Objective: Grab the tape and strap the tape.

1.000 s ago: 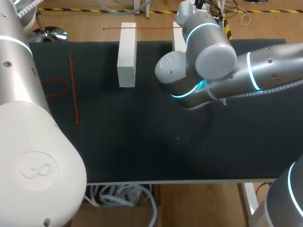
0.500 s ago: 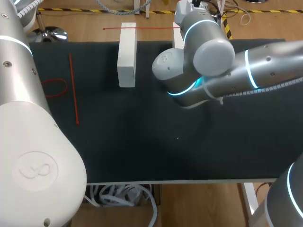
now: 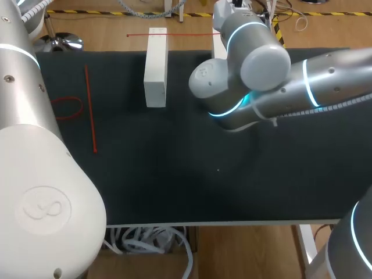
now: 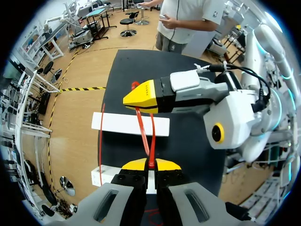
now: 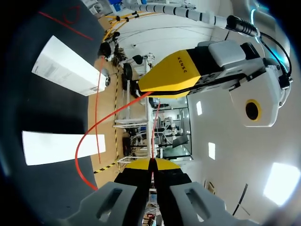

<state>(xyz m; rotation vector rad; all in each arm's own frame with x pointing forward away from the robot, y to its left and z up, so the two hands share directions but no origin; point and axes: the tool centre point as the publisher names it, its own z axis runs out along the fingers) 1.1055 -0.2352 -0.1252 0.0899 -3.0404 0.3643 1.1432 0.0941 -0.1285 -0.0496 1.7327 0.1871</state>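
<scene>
Currently pinching a thin red tape [image 4: 141, 127] with the left gripper [image 4: 151, 164], yellow tips pressed flat together on it. Clamping the same tape farther along with the right gripper [image 5: 151, 163], likewise closed tight on the strand. Pointing roughly at right angles to each other, close together, above the black table [image 3: 174, 174].

From the left wrist: two short red strands between one pair of tips and the other, taut enough to run nearly straight, crossing over a white block [image 4: 130, 125] on the table beneath. From the right wrist: one thin strand straight from the closed tips toward the other gripper, plus a slack red bow sagging out to one side and curving back beside the right gripper. Cannot tell whether the low end of that bow touches the table.

From the head camera: neither the grippers nor the held tape visible, both hidden behind the bulky joints of the right arm [image 3: 273, 75], which comes in from the right and ends over the far middle of the table. Filling the near left corner, the left arm [image 3: 35, 145]. Lying lengthwise at the far edge, the white block again, with a second white block [image 3: 219, 51] just beside it, mostly covered by the right arm. Well apart from these, on the table's left part, a straight red line [image 3: 90, 110] and beside it a small red loop [image 3: 68, 108].
</scene>
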